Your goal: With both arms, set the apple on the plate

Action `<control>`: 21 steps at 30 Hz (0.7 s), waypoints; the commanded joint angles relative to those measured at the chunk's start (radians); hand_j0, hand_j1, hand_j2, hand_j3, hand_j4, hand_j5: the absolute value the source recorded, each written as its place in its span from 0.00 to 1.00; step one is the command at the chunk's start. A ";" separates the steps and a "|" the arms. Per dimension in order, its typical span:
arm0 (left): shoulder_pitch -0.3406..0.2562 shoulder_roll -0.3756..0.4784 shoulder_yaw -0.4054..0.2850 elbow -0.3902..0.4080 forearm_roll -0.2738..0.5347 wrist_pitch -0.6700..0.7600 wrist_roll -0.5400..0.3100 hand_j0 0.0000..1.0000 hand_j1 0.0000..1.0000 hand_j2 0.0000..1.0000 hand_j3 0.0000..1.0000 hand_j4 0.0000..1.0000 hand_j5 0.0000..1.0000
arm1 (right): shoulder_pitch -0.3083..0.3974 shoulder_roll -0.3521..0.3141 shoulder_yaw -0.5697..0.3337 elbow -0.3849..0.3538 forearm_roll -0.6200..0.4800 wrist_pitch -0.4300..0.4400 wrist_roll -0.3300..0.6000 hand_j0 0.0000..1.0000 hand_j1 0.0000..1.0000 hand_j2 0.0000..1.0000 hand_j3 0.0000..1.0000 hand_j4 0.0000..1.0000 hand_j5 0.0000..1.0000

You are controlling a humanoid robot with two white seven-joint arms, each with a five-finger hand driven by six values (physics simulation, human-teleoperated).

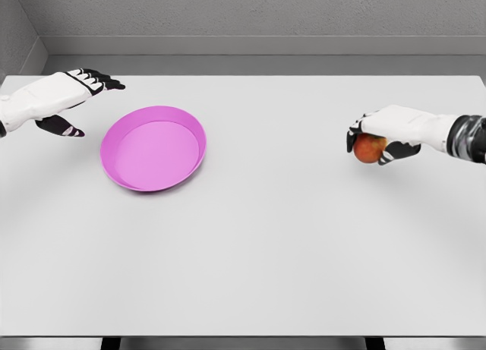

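The right hand curled its fingers around the red apple at the counter's right side, well apart from the pink plate. The left hand hovered beside the plate, fingers spread, holding nothing.

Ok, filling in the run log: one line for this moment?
right hand: shut on apple | left hand: open beside plate | plate: holds nothing
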 commanded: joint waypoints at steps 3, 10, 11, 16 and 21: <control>0.000 -0.001 0.001 -0.003 0.007 0.001 0.001 1.00 1.00 1.00 1.00 1.00 1.00 | -0.002 0.033 0.000 -0.016 -0.001 0.000 0.000 0.50 0.50 0.50 0.50 0.50 0.50; 0.000 0.000 0.001 0.001 0.004 0.001 0.001 1.00 1.00 1.00 1.00 1.00 1.00 | -0.009 0.093 0.002 -0.030 -0.001 0.000 0.000 0.50 0.50 0.50 0.50 0.50 0.50; 0.000 0.000 0.002 -0.002 0.006 0.001 0.001 1.00 1.00 1.00 1.00 1.00 1.00 | -0.014 0.103 0.002 -0.039 -0.001 0.001 0.001 0.50 0.50 0.50 0.50 0.50 0.50; 0.000 0.000 0.002 0.000 0.006 0.001 0.001 1.00 1.00 1.00 1.00 1.00 1.00 | -0.023 0.152 0.008 -0.039 -0.001 0.002 0.003 0.50 0.50 0.50 0.50 0.50 0.50; 0.000 -0.001 0.001 0.000 0.006 0.001 0.001 1.00 1.00 1.00 1.00 1.00 1.00 | -0.046 0.211 0.028 -0.039 -0.001 0.003 0.003 0.50 0.50 0.50 0.50 0.50 0.50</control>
